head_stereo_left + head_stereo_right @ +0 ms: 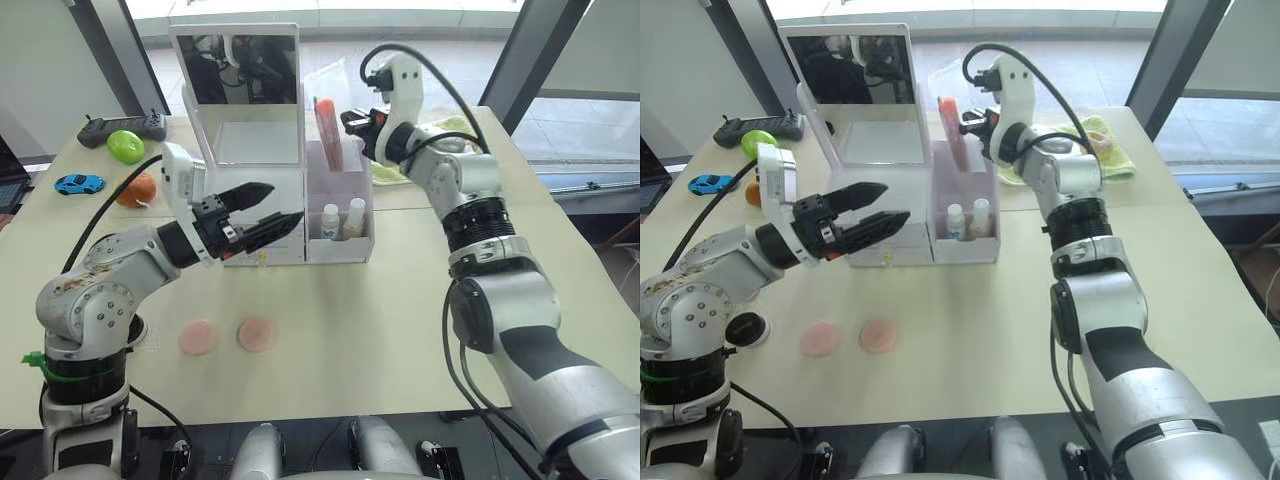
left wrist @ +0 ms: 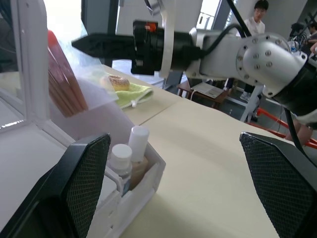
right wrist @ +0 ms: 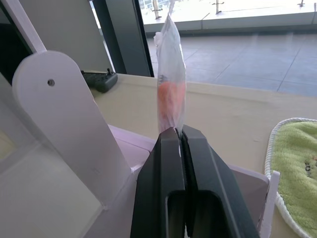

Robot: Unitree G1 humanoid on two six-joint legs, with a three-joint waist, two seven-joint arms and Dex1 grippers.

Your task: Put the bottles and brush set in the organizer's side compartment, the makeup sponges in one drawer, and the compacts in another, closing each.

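Brush set (image 1: 328, 135) is held upright over side compartment (image 1: 340, 215).

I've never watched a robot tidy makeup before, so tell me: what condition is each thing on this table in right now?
White organizer: mirror lid raised, front drawers shut.
Two small white-capped bottles: upright in the side compartment.
Clear bag of orange brushes: upright over the side compartment, pinched by the right gripper.
Left gripper: open, holding nothing.
Two pink round sponges: flat on the table, apart.
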